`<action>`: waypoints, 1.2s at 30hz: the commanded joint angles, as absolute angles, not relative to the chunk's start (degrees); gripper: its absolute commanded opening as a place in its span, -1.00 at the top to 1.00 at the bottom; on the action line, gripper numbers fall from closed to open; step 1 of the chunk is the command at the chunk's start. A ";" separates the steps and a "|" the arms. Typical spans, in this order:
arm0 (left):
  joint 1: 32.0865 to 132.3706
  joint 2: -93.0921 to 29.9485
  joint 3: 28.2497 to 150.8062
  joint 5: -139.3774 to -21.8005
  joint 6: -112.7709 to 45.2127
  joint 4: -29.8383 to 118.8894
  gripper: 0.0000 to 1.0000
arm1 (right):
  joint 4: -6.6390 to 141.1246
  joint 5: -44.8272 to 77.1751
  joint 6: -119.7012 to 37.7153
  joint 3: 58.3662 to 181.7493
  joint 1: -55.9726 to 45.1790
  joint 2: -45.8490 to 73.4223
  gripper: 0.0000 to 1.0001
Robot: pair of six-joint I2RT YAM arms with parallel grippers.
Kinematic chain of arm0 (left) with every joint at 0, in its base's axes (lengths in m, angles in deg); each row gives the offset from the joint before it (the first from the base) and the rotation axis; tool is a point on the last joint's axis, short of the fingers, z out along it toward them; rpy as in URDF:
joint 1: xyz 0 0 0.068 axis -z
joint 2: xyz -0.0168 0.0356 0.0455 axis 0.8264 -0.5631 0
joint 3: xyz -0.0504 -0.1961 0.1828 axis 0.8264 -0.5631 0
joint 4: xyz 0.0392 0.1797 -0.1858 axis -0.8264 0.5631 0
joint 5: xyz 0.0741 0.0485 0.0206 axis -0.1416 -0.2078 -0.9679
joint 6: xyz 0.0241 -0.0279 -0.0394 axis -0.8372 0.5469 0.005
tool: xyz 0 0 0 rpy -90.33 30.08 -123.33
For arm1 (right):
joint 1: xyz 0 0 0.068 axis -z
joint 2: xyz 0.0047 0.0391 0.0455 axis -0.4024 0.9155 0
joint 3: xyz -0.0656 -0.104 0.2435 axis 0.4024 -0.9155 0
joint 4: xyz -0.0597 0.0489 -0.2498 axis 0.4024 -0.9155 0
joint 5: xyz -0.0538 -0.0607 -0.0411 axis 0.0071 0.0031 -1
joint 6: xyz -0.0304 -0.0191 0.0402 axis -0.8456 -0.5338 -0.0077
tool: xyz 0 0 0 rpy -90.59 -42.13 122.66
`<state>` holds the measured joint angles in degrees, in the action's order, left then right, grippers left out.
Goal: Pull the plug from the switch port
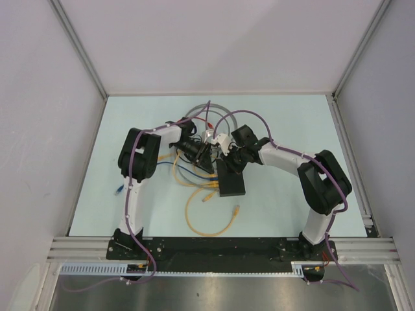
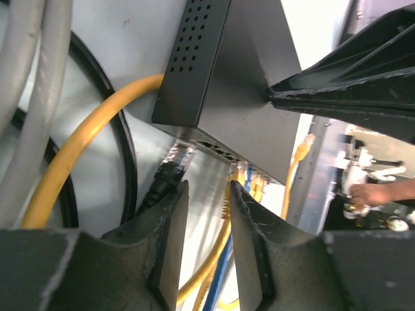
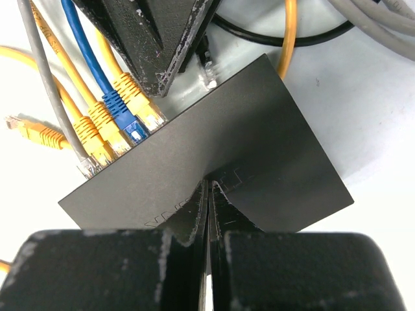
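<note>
The switch (image 1: 232, 184) is a flat black box in the middle of the table. Several yellow plugs (image 3: 139, 103), a blue one (image 3: 123, 116) and a grey one sit in its ports. A clear-tipped plug on a black cable (image 3: 209, 72) lies at the far end of the port edge; I cannot tell if its tip is still in a socket. My left gripper (image 2: 206, 194) is open just in front of the ports (image 2: 217, 150), with that plug (image 2: 172, 170) outside its left finger and nothing gripped. My right gripper (image 3: 209, 186) is shut, its tips pressed on the switch's top (image 3: 259, 142).
Loose yellow cable (image 1: 207, 223) loops toward the near edge with a free plug (image 1: 237, 209). Grey and black cables (image 1: 207, 110) coil behind the switch. A blue plug (image 1: 119, 189) lies far left. White walls enclose the table on three sides.
</note>
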<state>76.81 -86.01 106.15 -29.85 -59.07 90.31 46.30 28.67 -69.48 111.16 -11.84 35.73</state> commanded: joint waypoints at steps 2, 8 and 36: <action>77.53 -90.72 109.29 -26.98 -61.79 92.94 0.18 | 39.01 26.90 -70.40 108.14 -13.01 38.00 1.00; 77.53 -90.99 109.47 -25.67 -61.87 93.03 0.14 | 39.01 26.90 -70.48 108.14 -13.01 38.00 1.00; 78.05 -94.07 112.90 -23.20 -60.92 94.09 0.35 | 39.01 26.81 -70.75 108.14 -13.89 38.70 1.00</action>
